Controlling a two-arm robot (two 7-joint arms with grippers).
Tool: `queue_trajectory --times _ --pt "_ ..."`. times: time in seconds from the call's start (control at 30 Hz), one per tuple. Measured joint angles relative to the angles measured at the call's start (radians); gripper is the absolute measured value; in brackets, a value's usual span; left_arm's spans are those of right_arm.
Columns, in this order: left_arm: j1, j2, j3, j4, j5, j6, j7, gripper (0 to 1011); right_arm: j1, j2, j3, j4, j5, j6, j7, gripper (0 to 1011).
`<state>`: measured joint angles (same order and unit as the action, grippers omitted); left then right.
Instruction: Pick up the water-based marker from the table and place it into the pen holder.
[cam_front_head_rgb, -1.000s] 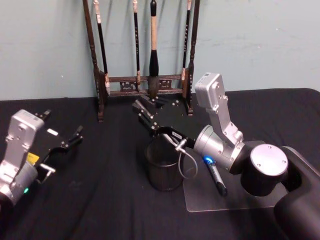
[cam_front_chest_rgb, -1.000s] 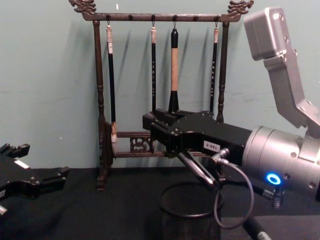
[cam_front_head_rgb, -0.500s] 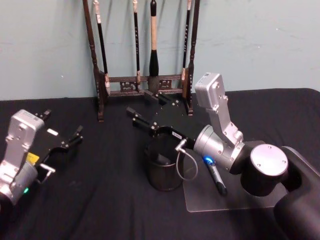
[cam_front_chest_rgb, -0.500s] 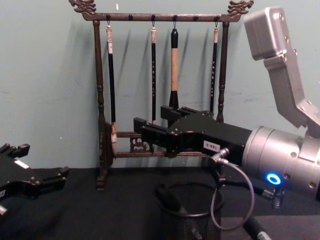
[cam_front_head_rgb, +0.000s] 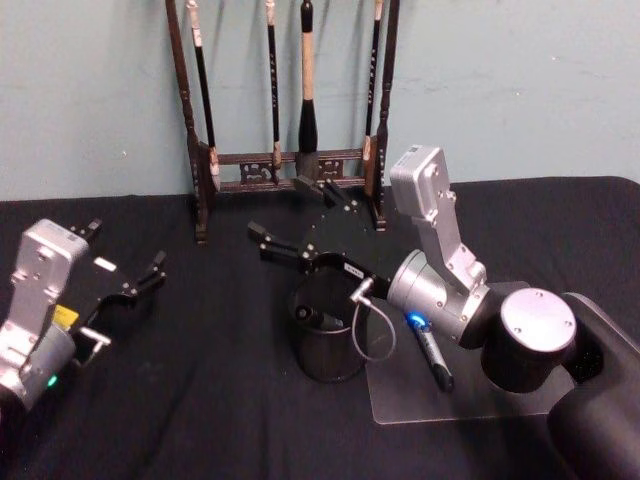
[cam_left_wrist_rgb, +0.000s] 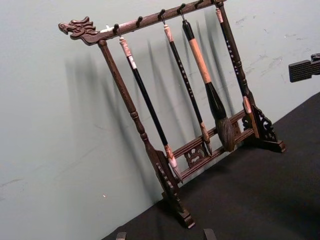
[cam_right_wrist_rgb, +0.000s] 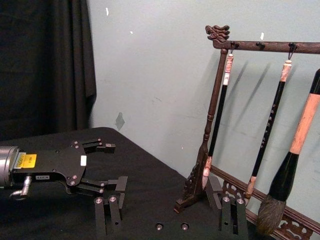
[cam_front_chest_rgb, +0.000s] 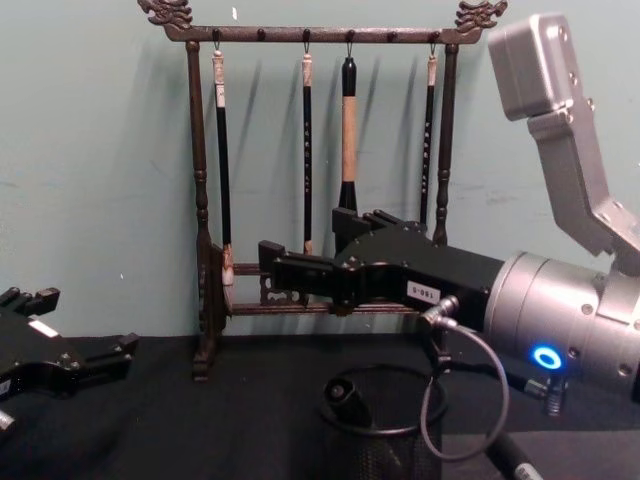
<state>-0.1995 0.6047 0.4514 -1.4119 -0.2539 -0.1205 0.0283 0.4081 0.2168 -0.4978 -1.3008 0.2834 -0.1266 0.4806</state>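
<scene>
on the black table (cam_front_head_rgb: 200, 400) the marker (cam_front_head_rgb: 322, 319) leans leftward in the pen holder (cam_front_head_rgb: 325, 362) under the released right gripper (cam_front_head_rgb: 280, 207).

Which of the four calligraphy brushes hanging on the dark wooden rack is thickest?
The tan-handled brush, third from the robot's left, with a broad dark tuft; the other three are slim.

Robot test lab: black-draped table (cam_front_head_rgb: 200, 400), bare teal wall (cam_front_head_rgb: 520, 80), dark curtain (cam_right_wrist_rgb: 45, 65)
</scene>
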Motion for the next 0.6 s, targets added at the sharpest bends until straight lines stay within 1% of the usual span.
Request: queue_trajectory --times 0.17,0.27,0.33,0.4,0.43,0.53,0.57,0.6 --pt "0.0 0.0 0.0 0.0 0.0 0.0 0.0 1001 0.0 0.0 0.0 0.0 0.0 0.0 0.0 1003" --pt "0.0 0.0 0.0 0.0 0.0 0.0 0.0 1001 -0.001 0.003 0.003 -0.004 0.0 0.016 -0.005 1002" --pt "0.0 0.0 0.0 0.0 0.0 0.0 0.0 1001 -0.008 0.017 0.017 -0.036 0.0 0.079 -0.036 1002" --pt "0.0 0.0 0.0 0.0 0.0 0.0 0.0 1001 -0.02 0.027 0.032 -0.07 0.0 0.127 -0.067 1002" --pt "0.0 0.0 0.0 0.0 0.0 0.0 0.0 1001 -0.02 0.027 0.032 -0.07 0.0 0.127 -0.067 1002" --pt "0.0 0.0 0.0 0.0 0.0 0.0 0.0 1001 -0.044 0.041 0.059 -0.134 -0.008 0.204 -0.125 1003" --pt "0.0 0.0 0.0 0.0 0.0 0.0 0.0 1001 -0.059 0.046 0.072 -0.169 -0.017 0.247 -0.157 1003" --pt "0.0 0.0 0.0 0.0 0.0 0.0 0.0 1001 -0.069 0.05 0.08 -0.193 -0.023 0.278 -0.178 1002"
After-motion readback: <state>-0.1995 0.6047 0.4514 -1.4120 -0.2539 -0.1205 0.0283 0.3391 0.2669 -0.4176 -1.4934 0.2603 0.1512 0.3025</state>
